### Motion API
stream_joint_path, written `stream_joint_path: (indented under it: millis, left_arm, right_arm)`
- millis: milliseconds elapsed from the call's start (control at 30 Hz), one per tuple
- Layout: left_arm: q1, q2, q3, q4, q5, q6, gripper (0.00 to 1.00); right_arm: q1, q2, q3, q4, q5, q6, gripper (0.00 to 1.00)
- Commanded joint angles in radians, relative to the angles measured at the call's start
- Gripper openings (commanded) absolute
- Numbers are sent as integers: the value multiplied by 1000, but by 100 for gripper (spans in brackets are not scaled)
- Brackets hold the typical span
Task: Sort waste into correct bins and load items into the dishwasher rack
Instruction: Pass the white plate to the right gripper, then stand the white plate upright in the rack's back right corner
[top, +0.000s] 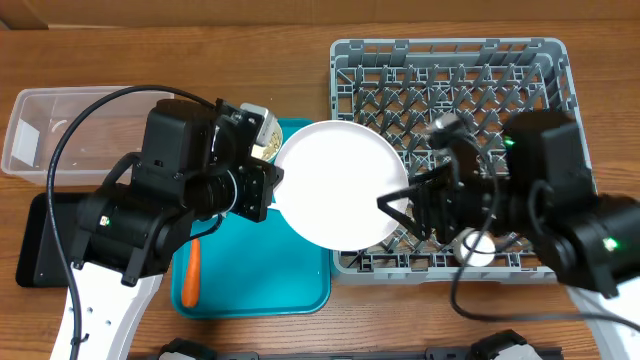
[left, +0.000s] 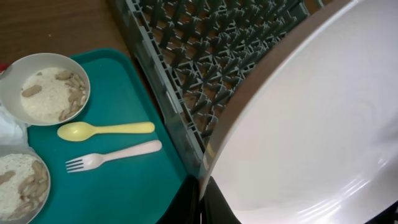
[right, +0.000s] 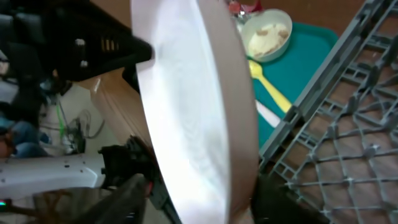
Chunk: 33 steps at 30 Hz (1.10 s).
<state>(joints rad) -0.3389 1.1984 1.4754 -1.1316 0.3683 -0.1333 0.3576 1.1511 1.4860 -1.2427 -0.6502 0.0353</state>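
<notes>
The round pale pink plate is held roughly flat above the seam between the teal tray and the grey dishwasher rack. My left gripper is shut on the plate's left rim, as the left wrist view shows. My right gripper is open, with one finger on each side of the plate's right rim and a gap on the left side. Two bowls with beige scraps, a yellow spoon and a pale fork lie on the tray. The carrot lies at the tray's left edge.
The teal tray sits left of the rack. A clear tub stands at the far left, and a black tray lies in front of it, partly under my left arm. The rack's upright pegs are just beyond the plate.
</notes>
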Motion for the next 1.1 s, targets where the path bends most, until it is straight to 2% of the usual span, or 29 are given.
stream_joint_path:
  millis: [0,67,167,200,233,267,300,333,433,533,667,900,1067]
  left_arm:
    - [-2,-8,19,18,54,-29,4]
    - [-2,-8,19,19,71,-29,4]
    - [-2,-8,19,10,68,-31,6]
    - [-2,-8,19,4,61,-31,22]
    - [-2,-8,19,-10,40,-30,50]
    - [-2,-8,20,-20,21,-28,72]
    - [-2,-8,20,-35,3,-21,89]
    - [-2,-8,20,-49,-17,-14,96]
    - [-2,-8,21,-86,-63,-13,98]
    - [-2,-9,28,-122,-66,-12,98]
    - [-2,-11,44,-158,-66,-12,97]
    - [-2,-10,47,-156,-66,-8,99]
    - [-2,-10,47,-154,-66,-1,100]
  right_arm:
    - [29,25,12,9,-11,-10,44]
    - [29,40,12,12,13,-9,31]
    - [27,41,14,19,89,-8,19]
    - [24,37,16,19,129,3,14]
    - [17,31,21,18,186,37,13]
    - [9,25,26,17,230,70,12]
    - [-5,17,32,13,283,106,12]
    - [-25,10,40,6,340,138,12]
    - [-116,-14,55,0,467,203,10]
    - [-222,-26,55,4,591,201,10]
    - [-320,1,53,5,806,194,4]
    - [-348,141,53,16,1052,155,4]
    - [-348,274,53,69,1132,-18,4]
